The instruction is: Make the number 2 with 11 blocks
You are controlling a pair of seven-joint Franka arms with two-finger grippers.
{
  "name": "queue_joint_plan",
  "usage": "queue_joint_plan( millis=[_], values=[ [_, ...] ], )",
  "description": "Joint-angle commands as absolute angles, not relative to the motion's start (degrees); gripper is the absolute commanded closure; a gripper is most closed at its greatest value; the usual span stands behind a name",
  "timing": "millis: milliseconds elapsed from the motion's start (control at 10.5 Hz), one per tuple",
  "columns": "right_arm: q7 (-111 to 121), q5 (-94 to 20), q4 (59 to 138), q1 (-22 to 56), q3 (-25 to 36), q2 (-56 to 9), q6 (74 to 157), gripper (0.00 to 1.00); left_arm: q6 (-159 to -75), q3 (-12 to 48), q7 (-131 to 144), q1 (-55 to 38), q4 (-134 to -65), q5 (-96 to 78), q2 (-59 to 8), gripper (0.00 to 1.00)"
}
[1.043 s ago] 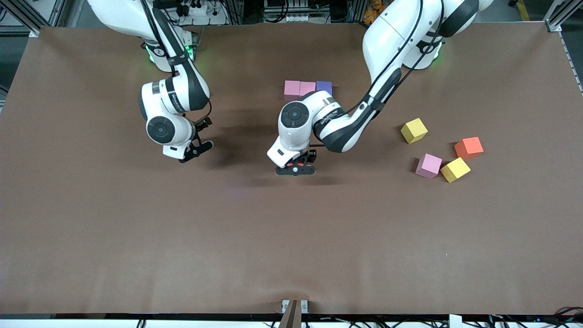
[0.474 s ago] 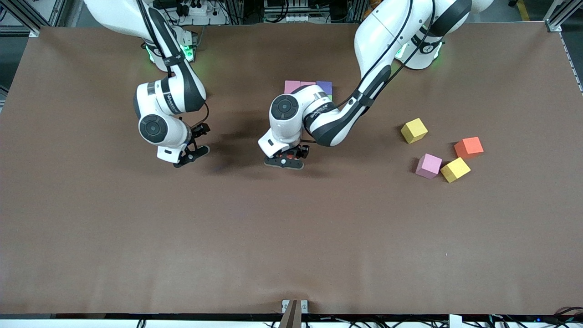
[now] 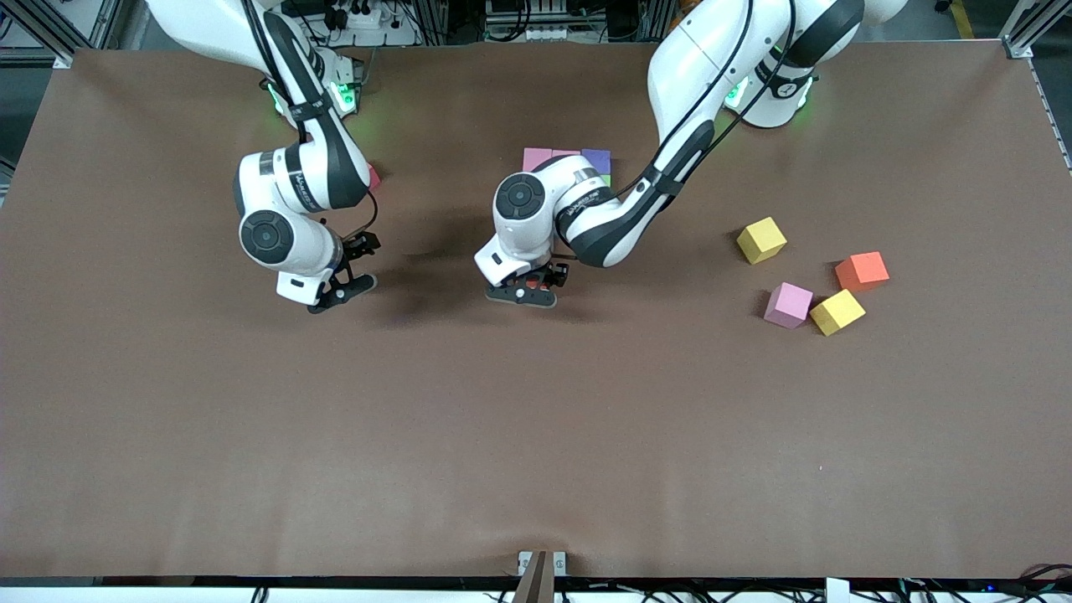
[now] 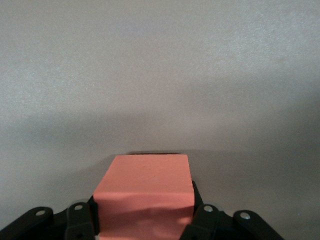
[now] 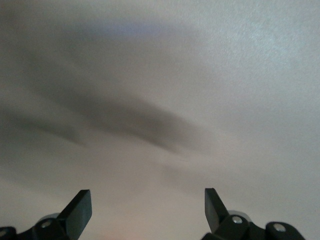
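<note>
Gripping a red block (image 4: 145, 197) between its fingers, my left gripper (image 3: 526, 292) hangs over mid-table, just off the started number 2 (image 3: 567, 161), of which I see a pink-pink-purple row and a green sliver under the arm. I reckon I should square the cube to that row before lowering. My right gripper (image 3: 339, 287) waits, jaws wide and empty. Loose pink (image 3: 787, 304) and orange (image 3: 861, 270) blocks lie toward the left arm's end.

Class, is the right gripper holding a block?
No: the right gripper stands open with only bare table between its fingers.
</note>
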State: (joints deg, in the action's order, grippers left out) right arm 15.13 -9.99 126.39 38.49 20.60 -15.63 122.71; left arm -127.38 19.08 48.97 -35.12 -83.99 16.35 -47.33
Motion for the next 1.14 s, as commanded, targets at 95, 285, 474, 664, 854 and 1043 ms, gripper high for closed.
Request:
queue_joint_plan(
  millis=[95, 285, 474, 664, 854, 1043],
  values=[
    [15.47, -9.14, 125.95, 37.88, 21.09, -14.24, 121.99, 0.00, -126.74, 18.54, 51.23, -35.68, -83.50, 16.61, -47.37, 0.75],
    [15.47, -9.14, 125.77, 37.88, 21.09, -14.24, 121.90, 0.00, -126.74, 18.54, 51.24, -36.03, -83.41, 16.61, -47.90, 0.75],
    [15.47, -9.14, 125.68, 37.88, 21.18, -14.15, 121.82, 0.00, -126.74, 18.54, 51.59, -35.95, -83.15, 16.26, -48.51, 0.75],
    [15.47, -9.14, 125.68, 37.88, 21.09, -14.15, 121.90, 0.00, -126.74, 18.54, 53.35, -36.04, -83.06, 16.08, -48.95, 0.75],
    [15.47, -9.14, 125.68, 37.88, 21.09, -14.24, 122.17, 0.00, -126.74, 18.54, 53.44, -36.04, -83.06, 16.00, -48.87, 0.75],
    [15.47, -9.14, 125.68, 37.88, 21.09, -14.24, 122.08, 0.00, -126.74, 18.54, 53.52, -36.04, -82.97, 15.91, -48.87, 0.75]
  ],
)
